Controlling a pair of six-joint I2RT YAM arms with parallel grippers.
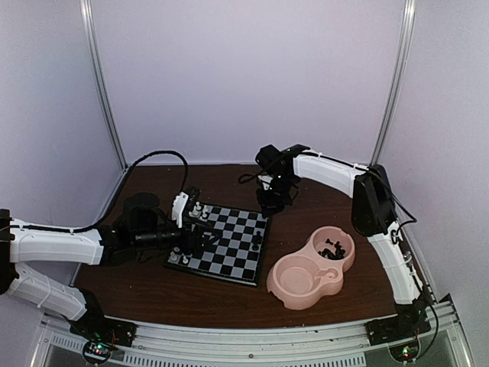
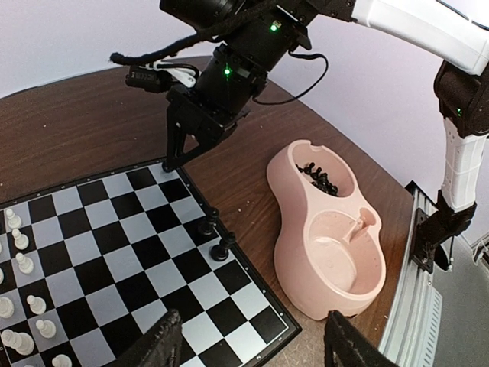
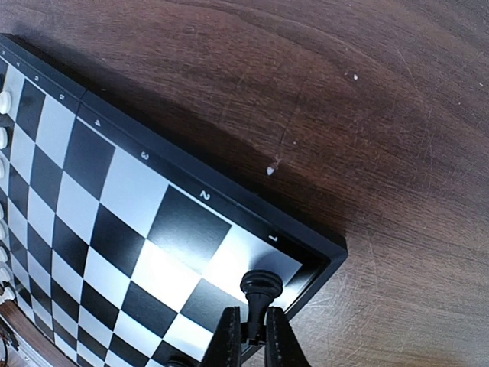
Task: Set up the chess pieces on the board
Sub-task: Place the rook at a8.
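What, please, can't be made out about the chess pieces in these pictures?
- Top view: black pieces in the pink dish, too small to count.
- Top view: board's left squares, hidden by the left arm.
- Right wrist view: held black piece's top, hidden between the right fingers.

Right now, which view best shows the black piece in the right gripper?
Right wrist: the black piece sits close-up, pinched in the right gripper over the board corner. Left wrist shows only the gripper there; top external makes it too small.
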